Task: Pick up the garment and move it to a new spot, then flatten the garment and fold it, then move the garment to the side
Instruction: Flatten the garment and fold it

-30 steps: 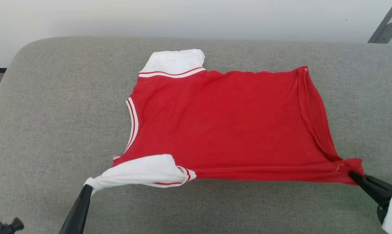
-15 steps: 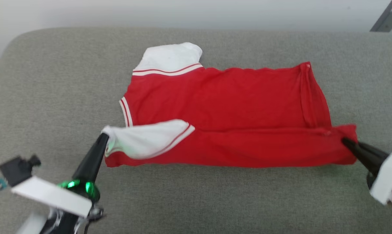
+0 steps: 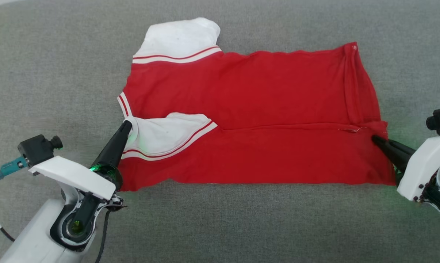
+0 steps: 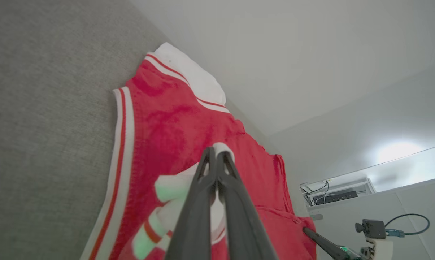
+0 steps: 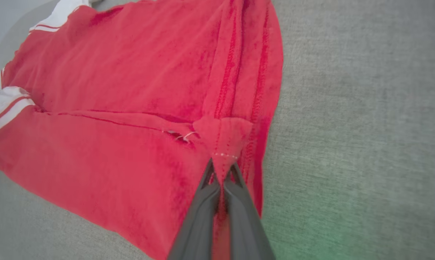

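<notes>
The left end effector is pinching the tip of the near white sleeve, its two dark fingers pressed together on the cloth. The right end effector is likewise clamping the near hem corner of the garment, a red short-sleeved shirt with white sleeves and striped trim. Holding both ends of the same side is letting the two arms carry that long edge as one straight line. The near side of the shirt is lying doubled over its middle, with the sleeve resting on the red body and a crease running between the two grips, so a lengthwise fold appears to be under way. The rest of the shirt is lying flat on a grey upholstered cushion, collar end to the robot's left, with the far sleeve spreading out beyond the body.
</notes>
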